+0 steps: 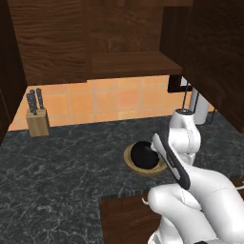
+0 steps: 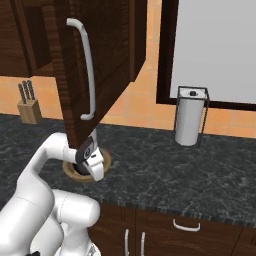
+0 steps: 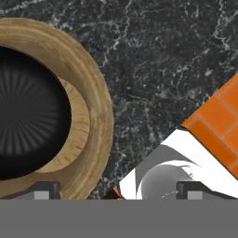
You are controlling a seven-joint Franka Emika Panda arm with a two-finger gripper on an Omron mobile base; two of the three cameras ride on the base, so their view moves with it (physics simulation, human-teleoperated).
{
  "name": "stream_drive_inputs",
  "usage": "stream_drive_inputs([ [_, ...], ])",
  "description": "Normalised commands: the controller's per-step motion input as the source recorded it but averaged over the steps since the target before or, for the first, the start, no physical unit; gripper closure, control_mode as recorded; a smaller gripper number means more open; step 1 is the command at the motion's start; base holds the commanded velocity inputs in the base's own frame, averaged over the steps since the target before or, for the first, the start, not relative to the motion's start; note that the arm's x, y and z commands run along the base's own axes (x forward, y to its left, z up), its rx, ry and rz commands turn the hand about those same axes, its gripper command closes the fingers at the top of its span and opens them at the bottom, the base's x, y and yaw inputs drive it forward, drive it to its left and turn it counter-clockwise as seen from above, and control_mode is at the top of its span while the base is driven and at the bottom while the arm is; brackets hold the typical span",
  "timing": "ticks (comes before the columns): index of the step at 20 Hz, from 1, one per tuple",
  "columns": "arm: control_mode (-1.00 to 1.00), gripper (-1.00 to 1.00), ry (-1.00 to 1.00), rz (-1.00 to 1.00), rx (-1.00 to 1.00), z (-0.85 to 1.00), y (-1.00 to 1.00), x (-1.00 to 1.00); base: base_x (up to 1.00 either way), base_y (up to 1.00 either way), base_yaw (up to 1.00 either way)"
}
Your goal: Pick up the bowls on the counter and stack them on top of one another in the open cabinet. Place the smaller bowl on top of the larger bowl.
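Observation:
The small glossy black bowl (image 1: 143,155) sits inside the wide tan wooden bowl (image 1: 129,163) on the dark marble counter (image 1: 57,162). In the hand view the black bowl (image 3: 28,116) lies at the left, ringed by the wooden bowl's thick rim (image 3: 100,116). My gripper (image 3: 119,191) is open above the bowls, its fingertips far apart. One fingertip (image 3: 44,190) is over the wooden rim and the other stands off to the right of the bowls. Above the counter is the open cabinet with its flat shelf board (image 1: 128,64).
The open cabinet door (image 2: 100,60) with a pale handle hangs just over my arm. A paper towel roll (image 2: 190,116) in a wire holder stands at the back right. A knife block (image 1: 37,120) stands at the back left against the orange tiled wall.

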Motion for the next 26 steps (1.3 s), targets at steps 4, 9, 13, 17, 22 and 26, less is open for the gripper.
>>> stream_drive_inputs([
  [4, -1.00, -1.00, -0.01, 0.00, 0.00, -0.11, 0.08, 0.22, 0.00, 0.00, 0.00],
  [9, -1.00, -1.00, 0.00, 0.00, 0.00, -0.14, 0.05, 0.16, 0.00, 0.00, 0.00],
  [13, -1.00, -1.00, 0.00, 0.00, 0.00, -0.24, 0.00, 0.11, 0.00, 0.00, 0.00],
  [17, -1.00, -1.00, 0.00, 0.00, 0.00, -0.21, 0.03, 0.28, 0.00, 0.00, 0.00],
  [22, -1.00, -1.00, 0.00, 0.00, -0.01, -0.27, 0.02, 0.11, 0.00, 0.00, 0.00],
  [26, -1.00, -1.00, 0.00, 0.00, -0.06, -0.40, 0.00, -0.01, 0.00, 0.00, 0.00],
])
